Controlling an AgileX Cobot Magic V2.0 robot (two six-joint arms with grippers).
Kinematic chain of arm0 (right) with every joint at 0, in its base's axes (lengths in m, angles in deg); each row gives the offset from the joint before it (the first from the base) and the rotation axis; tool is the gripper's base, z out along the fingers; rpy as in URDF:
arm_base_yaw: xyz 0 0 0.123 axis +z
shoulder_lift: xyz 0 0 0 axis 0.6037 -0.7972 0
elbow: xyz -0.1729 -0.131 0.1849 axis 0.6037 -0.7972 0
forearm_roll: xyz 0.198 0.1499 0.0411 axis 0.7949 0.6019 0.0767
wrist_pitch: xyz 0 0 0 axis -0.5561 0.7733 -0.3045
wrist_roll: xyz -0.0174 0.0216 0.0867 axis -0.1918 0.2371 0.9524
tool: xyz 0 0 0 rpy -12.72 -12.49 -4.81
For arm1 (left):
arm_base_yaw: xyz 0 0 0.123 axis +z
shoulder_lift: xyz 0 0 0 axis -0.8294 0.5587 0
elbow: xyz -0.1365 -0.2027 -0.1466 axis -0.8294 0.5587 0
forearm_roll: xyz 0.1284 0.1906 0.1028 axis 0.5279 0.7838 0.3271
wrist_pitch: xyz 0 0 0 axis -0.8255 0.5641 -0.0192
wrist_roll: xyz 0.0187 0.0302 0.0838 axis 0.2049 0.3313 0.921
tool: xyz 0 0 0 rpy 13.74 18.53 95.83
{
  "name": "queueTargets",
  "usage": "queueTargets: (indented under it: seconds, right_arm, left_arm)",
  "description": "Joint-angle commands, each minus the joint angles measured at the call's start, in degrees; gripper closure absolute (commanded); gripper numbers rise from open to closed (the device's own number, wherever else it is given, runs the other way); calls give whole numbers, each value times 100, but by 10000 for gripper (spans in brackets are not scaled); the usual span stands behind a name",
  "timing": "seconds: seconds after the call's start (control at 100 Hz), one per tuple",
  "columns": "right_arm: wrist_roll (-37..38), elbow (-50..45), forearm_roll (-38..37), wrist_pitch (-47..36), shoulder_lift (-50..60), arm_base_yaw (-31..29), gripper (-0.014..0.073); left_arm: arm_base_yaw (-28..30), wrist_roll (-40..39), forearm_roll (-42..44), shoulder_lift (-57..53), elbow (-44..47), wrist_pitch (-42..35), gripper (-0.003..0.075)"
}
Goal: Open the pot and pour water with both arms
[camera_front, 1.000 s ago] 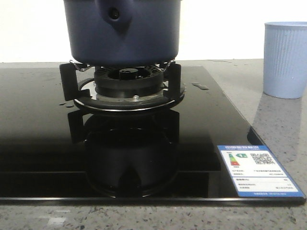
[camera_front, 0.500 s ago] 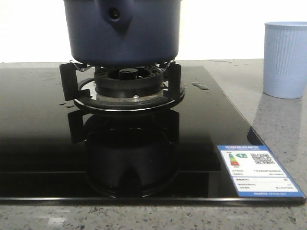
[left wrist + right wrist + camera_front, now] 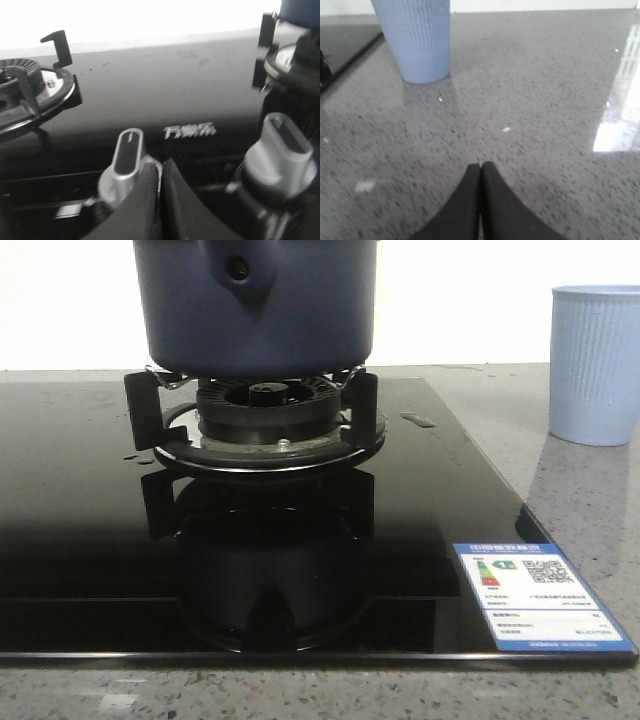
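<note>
The dark navy-blue pot (image 3: 256,305) stands on the burner grate (image 3: 262,425) of the black glass stove (image 3: 80,540); its top and lid are cut off by the frame edge. A corner of the pot (image 3: 300,9) also shows in the left wrist view. My left gripper (image 3: 160,164) is shut with nothing in it, low over the stove's front, right beside a silver knob (image 3: 127,155). My right gripper (image 3: 480,165) is shut and empty over the grey speckled counter (image 3: 535,100), a short way from the pale blue ribbed cup (image 3: 415,37). Neither arm appears in the front view.
The ribbed cup (image 3: 595,365) stands on the counter right of the stove. A second silver knob (image 3: 282,150) and a second burner (image 3: 30,95) sit on the stove. A label sticker (image 3: 535,595) marks the stove's front right corner. Water drops (image 3: 418,420) lie by the grate.
</note>
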Motion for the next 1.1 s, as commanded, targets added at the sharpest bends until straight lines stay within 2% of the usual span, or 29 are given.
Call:
queueTargets:
  seconds: [0.0, 0.17, 0.34, 0.45, 0.62, 0.77, 0.87, 1.09]
  right_arm:
    - [-36, -153, 254, -949, 112, -27, 660]
    - [-25, -153, 1227, -1813, 112, -27, 660]
    - [-14, -153, 1995, -2370, 112, -27, 660]
    - [-14, -27, 2071, -2304, 112, -27, 660]
    - [-14, 769, 2071, -1396, 32, -27, 660]
    - [-33, 1804, 1804, -300, -568, -27, 660]
    - [-33, 2465, 1683, 499, -1276, -27, 660]
    - [-33, 3847, 1849, 2701, -2845, -27, 660]
  left_arm:
    - [3, -70, -1051, -147, 190, -834, 739]
    - [3, -70, -3985, -147, 190, -1661, 739]
    - [3, -70, -5261, -147, 179, -1950, 739]
    - [3, -70, -5840, -147, 140, -1740, 739]
    - [3, -70, -5730, -136, -167, -1568, 739]
    - [3, -70, -4557, 277, -887, -637, 739]
    - [3, 12, -4065, 886, -1490, -28, 738]
    - [3, 1695, -4259, 2675, -2867, 1632, 737]
